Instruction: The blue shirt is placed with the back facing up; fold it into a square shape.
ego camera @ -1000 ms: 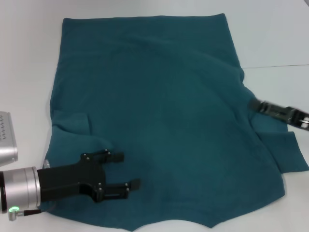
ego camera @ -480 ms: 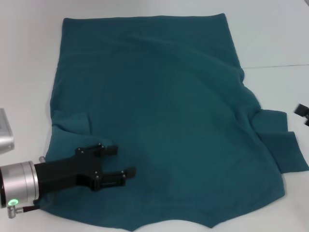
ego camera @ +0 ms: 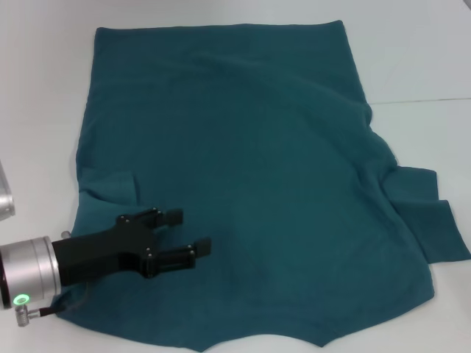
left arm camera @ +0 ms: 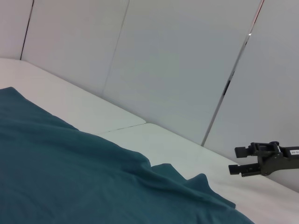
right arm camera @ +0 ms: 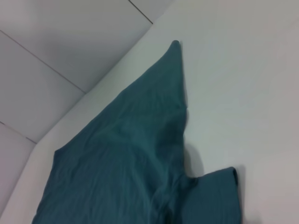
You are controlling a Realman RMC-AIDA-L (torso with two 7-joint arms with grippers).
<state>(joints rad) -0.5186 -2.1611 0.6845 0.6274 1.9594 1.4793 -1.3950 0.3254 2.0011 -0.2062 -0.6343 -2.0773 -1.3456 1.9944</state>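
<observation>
The blue shirt (ego camera: 235,169) lies spread flat on the white table (ego camera: 44,88), with one sleeve sticking out at the right (ego camera: 430,220) and the other folded in at the left (ego camera: 110,184). My left gripper (ego camera: 190,230) hovers open over the shirt's near left part, with nothing between its fingers. The head view does not show my right gripper. The left wrist view catches that right gripper (left arm camera: 232,159) far off beyond the shirt (left arm camera: 70,177), held above the table with its fingers apart. The right wrist view looks along the shirt (right arm camera: 121,168) and its sleeve (right arm camera: 215,191).
A seam line (ego camera: 419,100) crosses the table to the right of the shirt. A silver metal part (ego camera: 4,197) shows at the left edge. Grey wall panels (left arm camera: 177,70) stand behind the table.
My right gripper has drawn back to the right, off the shirt's sleeve and out of the head view. The left gripper shifted slightly over the near left part, still open.
</observation>
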